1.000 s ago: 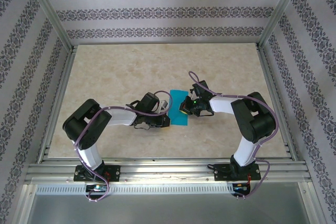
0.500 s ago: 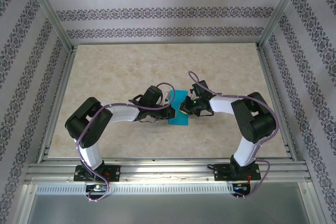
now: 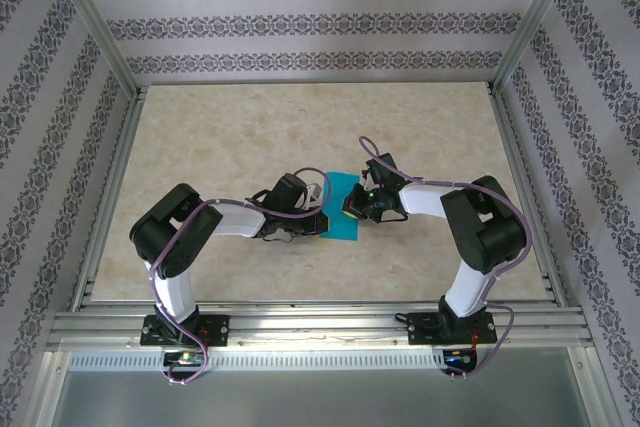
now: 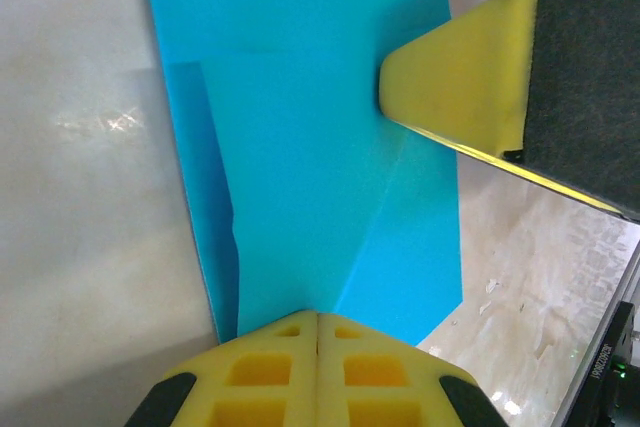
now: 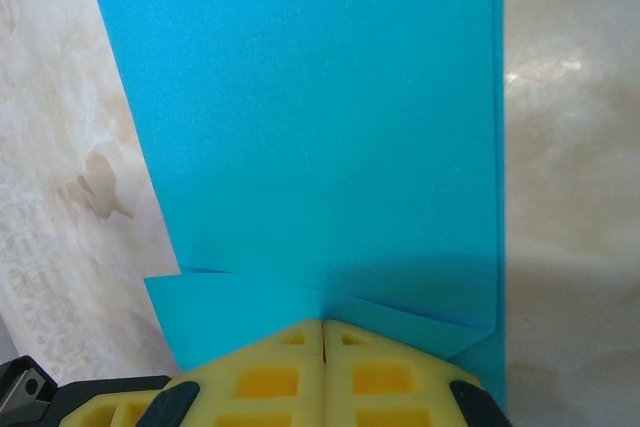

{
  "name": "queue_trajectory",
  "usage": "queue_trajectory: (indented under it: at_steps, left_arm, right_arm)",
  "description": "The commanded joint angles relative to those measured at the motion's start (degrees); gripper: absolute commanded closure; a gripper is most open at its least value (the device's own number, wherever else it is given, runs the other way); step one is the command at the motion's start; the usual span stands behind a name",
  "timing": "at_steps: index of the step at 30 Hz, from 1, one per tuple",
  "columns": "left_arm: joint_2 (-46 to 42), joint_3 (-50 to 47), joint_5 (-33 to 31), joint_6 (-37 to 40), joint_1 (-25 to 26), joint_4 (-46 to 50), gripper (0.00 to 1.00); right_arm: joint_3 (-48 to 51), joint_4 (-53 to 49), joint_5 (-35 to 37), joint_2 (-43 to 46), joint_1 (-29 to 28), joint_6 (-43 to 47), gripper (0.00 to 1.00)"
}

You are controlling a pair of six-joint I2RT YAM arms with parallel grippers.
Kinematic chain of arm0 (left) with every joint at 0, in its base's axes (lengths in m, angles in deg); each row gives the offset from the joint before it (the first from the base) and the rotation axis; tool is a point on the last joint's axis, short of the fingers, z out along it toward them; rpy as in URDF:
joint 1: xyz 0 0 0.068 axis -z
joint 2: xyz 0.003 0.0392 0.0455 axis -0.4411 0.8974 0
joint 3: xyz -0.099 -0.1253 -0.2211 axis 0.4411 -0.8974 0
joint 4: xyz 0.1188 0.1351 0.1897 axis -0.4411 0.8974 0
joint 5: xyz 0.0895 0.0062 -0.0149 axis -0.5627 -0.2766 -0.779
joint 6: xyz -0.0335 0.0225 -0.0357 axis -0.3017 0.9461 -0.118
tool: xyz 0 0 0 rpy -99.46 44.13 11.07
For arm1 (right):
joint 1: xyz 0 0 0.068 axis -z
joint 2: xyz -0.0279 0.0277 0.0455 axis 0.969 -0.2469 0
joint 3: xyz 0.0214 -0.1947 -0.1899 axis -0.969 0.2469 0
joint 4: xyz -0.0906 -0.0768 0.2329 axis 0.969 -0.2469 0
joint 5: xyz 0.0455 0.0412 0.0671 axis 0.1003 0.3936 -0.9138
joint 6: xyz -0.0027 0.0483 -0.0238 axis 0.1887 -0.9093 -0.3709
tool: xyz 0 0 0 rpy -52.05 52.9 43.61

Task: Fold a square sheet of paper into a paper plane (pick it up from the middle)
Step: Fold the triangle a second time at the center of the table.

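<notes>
Left claw (image 4: 318,317) closed at folded teal paper (image 4: 320,147) edge; right claw (image 5: 323,325) closed, tip on paper.

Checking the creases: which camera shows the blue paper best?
Left wrist: the paper is close, its diagonal creases and overlapping flap plain. Right wrist gives mostly one flat panel; top external, a small teal strip.

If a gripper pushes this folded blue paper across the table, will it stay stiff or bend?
It would probably bend: the paper looks thin, its folded layers barely raised. It is likely light and may slide easily on the glossy table.
</notes>
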Motion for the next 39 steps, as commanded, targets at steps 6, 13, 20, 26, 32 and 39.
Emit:
queue_trajectory:
  at_steps: [6,13,20,26,32,39]
  left_arm:
    - [1.3,-3.6,-2.9,-0.1,-0.2,6.6,0.98]
    - [1.1,-2.8,-2.5,0.2,-0.2,6.7,0.99]
    - [0.8,-2.7,-3.0,0.4,-0.2,7.2,1.00]
    - [0.6,-2.8,-3.5,0.8,-0.2,8.0,1.00]
    - [1.1,-2.8,-3.9,1.4,-0.2,8.9,1.00]
    - [1.6,-2.8,-3.6,1.4,-0.2,8.5,1.00]
  right_arm:
    - [-0.3,-3.6,1.7,4.8,-1.2,2.0,1.00]
    - [1.3,0.6,0.1,6.9,-4.9,0.8,1.00]
    - [3.4,3.7,1.3,1.2,-7.2,-4.1,1.00]
    - [5.5,3.7,1.9,-1.9,-5.4,-4.3,1.00]
    - [5.5,4.3,-0.3,-0.7,-1.1,-3.1,1.00]
    - [4.7,5.4,-1.5,-1.7,5.9,-0.9,1.00]
